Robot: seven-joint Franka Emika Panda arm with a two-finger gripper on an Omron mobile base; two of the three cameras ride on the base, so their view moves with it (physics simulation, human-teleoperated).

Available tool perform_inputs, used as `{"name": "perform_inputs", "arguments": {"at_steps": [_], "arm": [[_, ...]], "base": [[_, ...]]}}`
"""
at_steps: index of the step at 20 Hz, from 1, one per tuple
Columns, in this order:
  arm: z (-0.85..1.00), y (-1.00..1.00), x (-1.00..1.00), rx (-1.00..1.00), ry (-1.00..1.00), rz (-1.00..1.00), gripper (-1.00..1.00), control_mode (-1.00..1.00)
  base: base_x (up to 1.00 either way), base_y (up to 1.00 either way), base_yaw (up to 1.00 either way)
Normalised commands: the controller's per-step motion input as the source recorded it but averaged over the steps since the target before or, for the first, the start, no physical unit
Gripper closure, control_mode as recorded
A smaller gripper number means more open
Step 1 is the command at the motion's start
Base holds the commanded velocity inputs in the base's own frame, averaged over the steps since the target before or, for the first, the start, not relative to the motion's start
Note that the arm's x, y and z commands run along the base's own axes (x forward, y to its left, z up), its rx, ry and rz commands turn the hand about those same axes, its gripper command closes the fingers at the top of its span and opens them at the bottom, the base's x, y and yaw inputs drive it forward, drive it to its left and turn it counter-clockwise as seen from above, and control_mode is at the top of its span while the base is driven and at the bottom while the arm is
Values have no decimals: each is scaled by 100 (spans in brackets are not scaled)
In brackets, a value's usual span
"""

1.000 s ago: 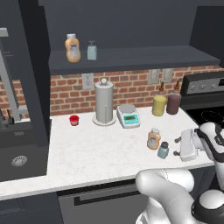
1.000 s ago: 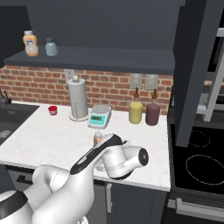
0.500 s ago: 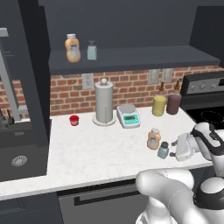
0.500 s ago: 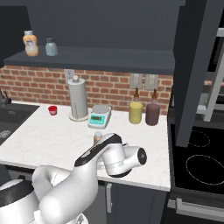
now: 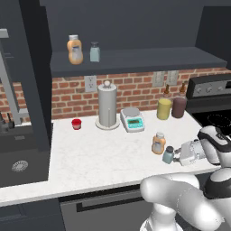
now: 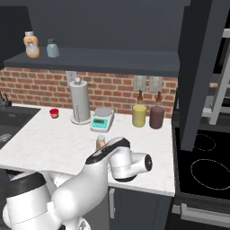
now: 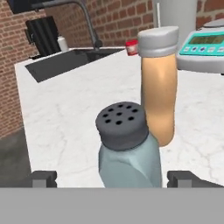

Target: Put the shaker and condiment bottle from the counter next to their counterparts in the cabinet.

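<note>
The teal-grey shaker (image 5: pixel 168 154) with its dark perforated cap (image 7: pixel 122 124) stands on the white counter (image 5: pixel 99 153) near the front edge. Just behind it, touching or nearly so, is the orange condiment bottle (image 5: pixel 158 143) (image 7: pixel 158 87). My gripper (image 5: pixel 175 157) (image 7: pixel 113 179) is open at counter level, its fingertips (image 7: pixel 43 178) just short of the shaker's body. The counterparts, an orange bottle (image 5: pixel 75 49) and a teal shaker (image 5: pixel 94 52), stand on the dark cabinet shelf (image 5: pixel 144 59). In the right base view my arm hides the counter shaker.
A tall silver cylinder (image 5: pixel 107 108), a scale (image 5: pixel 132 119) and a small red cup (image 5: pixel 76 123) stand along the brick wall. A yellow-green bottle (image 5: pixel 164 107) and a maroon bottle (image 5: pixel 179 106) sit by the stove (image 5: pixel 212 106). The sink (image 5: pixel 18 153) lies left.
My hand has slid left and slightly lower along the counter's front, closing in on the shaker until its open fingers are just short of it. The bottles have not moved.
</note>
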Motion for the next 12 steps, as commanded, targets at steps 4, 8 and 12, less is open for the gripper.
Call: {"name": "perform_inputs", "arguments": {"at_steps": [4, 8, 12], "arm": [[-12, 2, 14, 12, 8, 0, -100, -100], [-14, 6, 15, 10, 5, 0, -100, -100], [-17, 20, 14, 8, 1, -1, -100, -100]], "base": [[0, 0, 0], [0, 0, 0], [0, 0, 0]]}}
